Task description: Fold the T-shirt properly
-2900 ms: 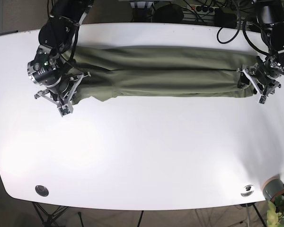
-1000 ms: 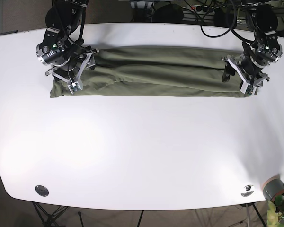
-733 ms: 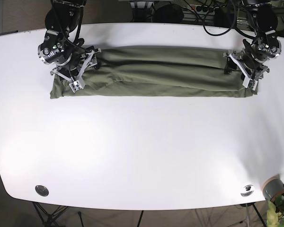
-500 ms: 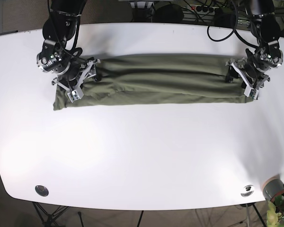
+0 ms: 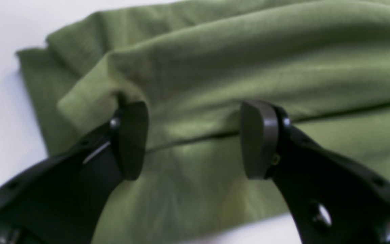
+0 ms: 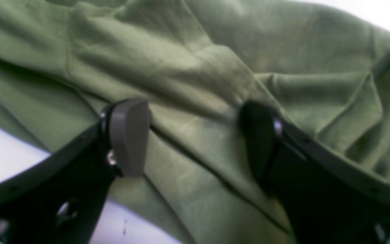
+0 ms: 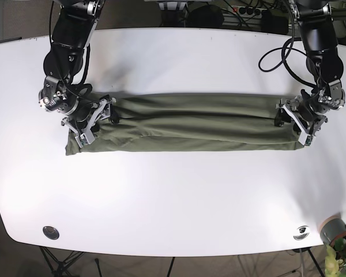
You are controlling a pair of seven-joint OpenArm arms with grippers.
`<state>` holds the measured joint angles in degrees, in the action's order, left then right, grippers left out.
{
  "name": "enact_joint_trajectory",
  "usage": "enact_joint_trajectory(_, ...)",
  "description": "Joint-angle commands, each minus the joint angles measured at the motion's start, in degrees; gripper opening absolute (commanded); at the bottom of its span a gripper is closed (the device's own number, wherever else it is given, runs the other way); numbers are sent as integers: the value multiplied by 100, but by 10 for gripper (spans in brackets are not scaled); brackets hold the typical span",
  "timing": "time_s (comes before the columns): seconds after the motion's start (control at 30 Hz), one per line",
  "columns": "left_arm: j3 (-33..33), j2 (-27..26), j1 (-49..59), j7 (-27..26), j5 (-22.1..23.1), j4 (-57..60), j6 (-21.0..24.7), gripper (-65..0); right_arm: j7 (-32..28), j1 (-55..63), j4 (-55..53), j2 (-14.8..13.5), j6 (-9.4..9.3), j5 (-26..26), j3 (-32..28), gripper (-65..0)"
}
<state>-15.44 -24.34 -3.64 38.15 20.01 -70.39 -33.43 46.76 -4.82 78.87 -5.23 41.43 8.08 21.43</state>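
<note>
The olive-green T-shirt [image 7: 187, 124] lies folded into a long narrow strip across the white table [image 7: 173, 196]. My left gripper [image 7: 303, 121] sits at the strip's right end in the base view. Its jaws stand open just over a fold ridge of the T-shirt [image 5: 249, 67], one dark finger [image 5: 132, 139] on each side of it. My right gripper [image 7: 89, 122] is at the strip's left end, near the sleeve. It too is open [image 6: 195, 139] above the creased T-shirt [image 6: 188, 61], with nothing pinched between its fingers [image 6: 129, 135].
Black cables [image 7: 277, 43] trail over the table's back right edge. A round metal disc [image 7: 51, 232] and another fitting [image 7: 301, 232] sit near the front edge. A grey pot [image 7: 333, 229] with a plant stands off the front right corner.
The folded strip and both grippers have shifted toward the near side of the table. The shirt's left end now lies flatter and lower than before.
</note>
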Motion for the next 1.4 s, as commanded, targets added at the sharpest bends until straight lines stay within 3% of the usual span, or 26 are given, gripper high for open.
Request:
enact_joint_trajectory(0.0,-148,-129,-80,-136,315,-464,-2,-254,453,20,82,-61,-143,-355,50,-228)
enact_joint_trajectory(0.23,-1265,-138,166,260,1335,-710,7,-239,453,152,311,-44,-143,-311,42,-228)
enact_joint_trajectory(0.47,-1898,-138,-150,849,1617,28,16,-97,453,179,328,36,-143,-311,77,-228)
enact_joint_trajectory(0.93,-1880,-94,-572,849,1625,1259,7,-94,453,152,328,88,-143,-311,68,-228)
enact_joint_trajectory(1.13,-1247,-85,-651,840,1634,1303,7,-96,453,161,328,88,-143,-311,77,-228)
enact_joint_trajectory(1.37,-1185,73,-678,849,1634,1312,7,-104,453,161,328,88,-143,-311,77,-228)
